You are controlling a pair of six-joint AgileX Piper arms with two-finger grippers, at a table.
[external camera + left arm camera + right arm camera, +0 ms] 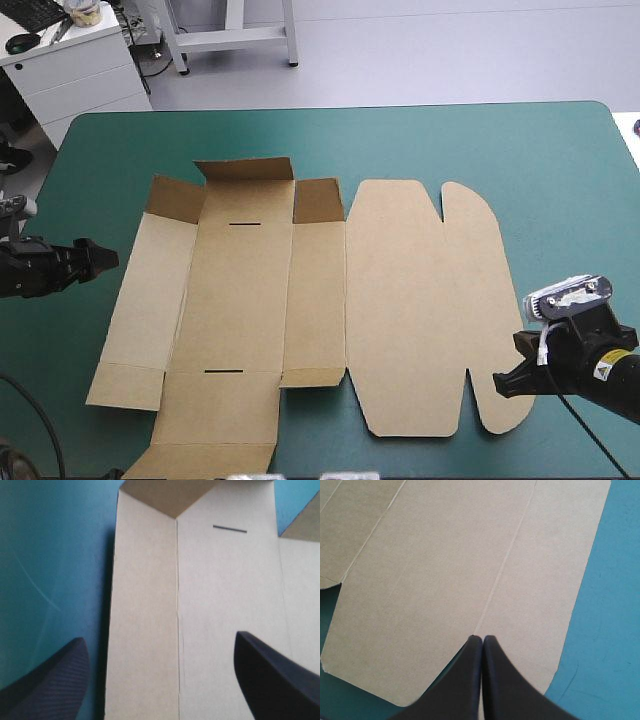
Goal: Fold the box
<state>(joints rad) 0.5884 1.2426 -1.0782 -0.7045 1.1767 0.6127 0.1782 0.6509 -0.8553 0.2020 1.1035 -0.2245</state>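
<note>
Ahead of my left gripper [160,636], fingers apart, the brown box [210,605] lies nearly flat on the teal-green cover [50,555]. My right gripper [482,639], fingers pressed together, hovers over the lid panel [470,555]. Folding looks barely begun. Next, the side wall [145,620] just ahead of my left gripper needs raising along its crease.

Ahead of the jaws, the box [410,300] is showing matt brown board. The black fingers [50,685] of the left gripper [160,637] are looking smooth.
</note>
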